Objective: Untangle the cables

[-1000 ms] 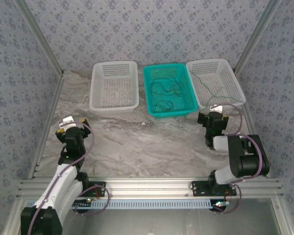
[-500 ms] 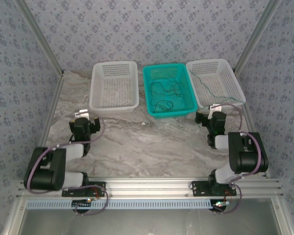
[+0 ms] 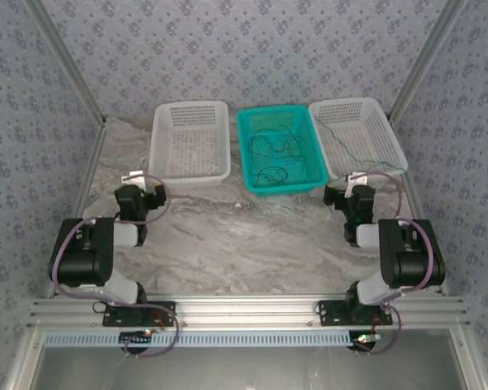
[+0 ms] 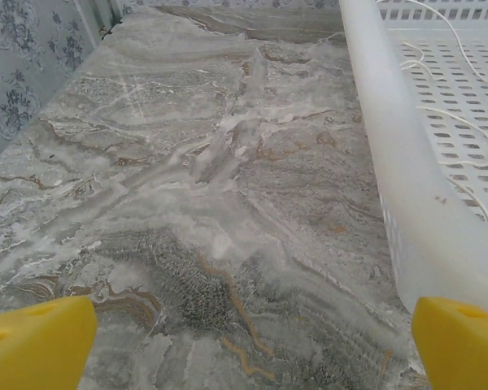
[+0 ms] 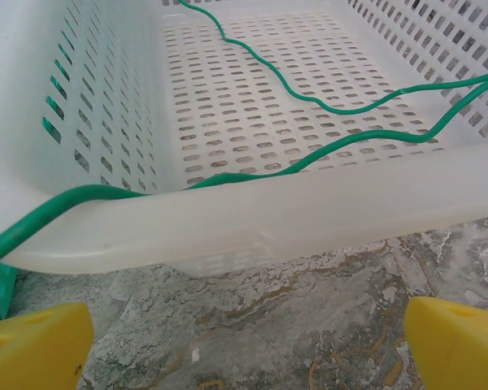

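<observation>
Both my tools stand wide and hold nothing. My left gripper [image 3: 141, 182] hangs just off the near left corner of the left basket [image 3: 189, 175], low over the table [image 3: 244, 236]; my right gripper [image 3: 354, 184] faces the near rim of the right basket [image 5: 309, 211].

Most of the cables [image 3: 275, 154] lie knotted in the teal basket [image 3: 246, 154], thin dark and green loops crossing one another. A green cable [image 5: 32, 219] lies apart in the right basket, looping over the floor and draped over the near rim just ahead of my right fingers. A white cable [image 4: 481, 132] lies on the left basket's floor.

I judge them almost weightless, limp and thread-thin. They will not hold a shape, will slide through a loose pinch, and will drag their neighbours along if I pull on a loop. The best hold looks like a free end, or a stretch that lifts clear of the mesh. The green one where it crosses the rim seems the easiest, since my fingers can close round it without scraping the floor.

A second ago my left arm sat higher near the table's left edge. It has since swung down to the basket corner. My right arm has only nudged a touch leftward. No cable has moved.
</observation>
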Action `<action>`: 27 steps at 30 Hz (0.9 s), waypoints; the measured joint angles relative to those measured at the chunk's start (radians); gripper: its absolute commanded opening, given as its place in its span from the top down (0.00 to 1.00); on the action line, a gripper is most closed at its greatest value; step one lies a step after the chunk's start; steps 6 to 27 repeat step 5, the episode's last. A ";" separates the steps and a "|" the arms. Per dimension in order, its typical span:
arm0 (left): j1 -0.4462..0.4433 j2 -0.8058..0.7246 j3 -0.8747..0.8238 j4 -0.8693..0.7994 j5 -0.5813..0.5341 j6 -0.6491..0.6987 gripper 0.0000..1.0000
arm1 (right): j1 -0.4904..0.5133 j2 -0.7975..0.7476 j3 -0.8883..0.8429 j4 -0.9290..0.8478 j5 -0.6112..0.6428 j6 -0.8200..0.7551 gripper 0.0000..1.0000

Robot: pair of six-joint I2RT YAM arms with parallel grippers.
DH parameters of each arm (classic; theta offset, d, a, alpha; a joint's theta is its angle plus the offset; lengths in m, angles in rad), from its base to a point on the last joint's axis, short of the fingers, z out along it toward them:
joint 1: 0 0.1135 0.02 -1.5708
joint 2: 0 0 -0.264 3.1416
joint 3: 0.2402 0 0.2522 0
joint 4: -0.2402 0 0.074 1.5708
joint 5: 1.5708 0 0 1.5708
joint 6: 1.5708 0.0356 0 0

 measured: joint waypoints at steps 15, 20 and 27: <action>0.000 0.000 0.000 -0.002 0.002 0.000 0.01 | 0.000 0.000 0.000 0.000 0.000 0.000 0.00; 0.000 0.000 0.000 -0.002 0.002 0.000 0.01 | 0.000 0.000 0.000 0.000 0.000 0.000 0.00; 0.000 0.000 0.000 -0.002 0.002 0.000 0.01 | 0.000 0.000 0.000 0.000 0.000 0.000 0.00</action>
